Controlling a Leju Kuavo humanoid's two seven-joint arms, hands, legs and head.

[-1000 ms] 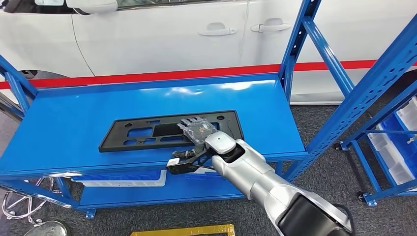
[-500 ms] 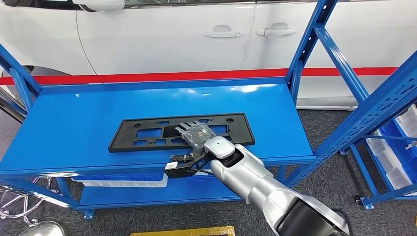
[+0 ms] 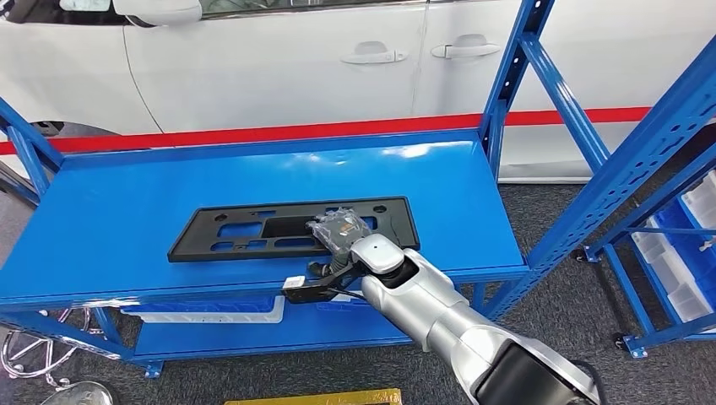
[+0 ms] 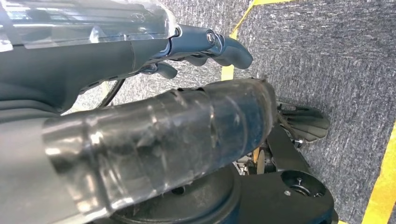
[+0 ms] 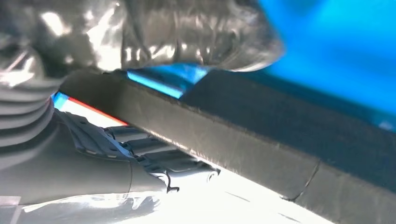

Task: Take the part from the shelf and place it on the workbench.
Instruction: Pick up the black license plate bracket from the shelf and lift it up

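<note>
Part (image 3: 253, 229), a long flat black plastic frame with rectangular cut-outs, lies flat on the blue shelf (image 3: 127, 211), lengthwise along its front half and close to the front edge. The right hand (image 3: 339, 229) rests over the part's near right portion, fingers curled down on its top face; in the right wrist view the thumb sits above the part's edge (image 5: 243, 144) and the darker fingers (image 5: 154, 158) lie on its other side, so the hand grips the part at that edge. The silver right arm (image 3: 439, 316) reaches in over the shelf's front lip. The left hand (image 4: 140, 140) hangs over grey carpet (image 4: 327, 56) with yellow floor tape (image 4: 378, 196), its fingers curled in and nothing between them.

Blue uprights (image 3: 511, 76) of the rack stand at the shelf's right end, well clear of the part's right tip, and another blue rack (image 3: 667, 135) with white bins (image 3: 675, 270) stands further right. A white car (image 3: 295, 59) stands right behind the shelf. A white tray (image 3: 211, 308) sits on the lower level under the front edge.
</note>
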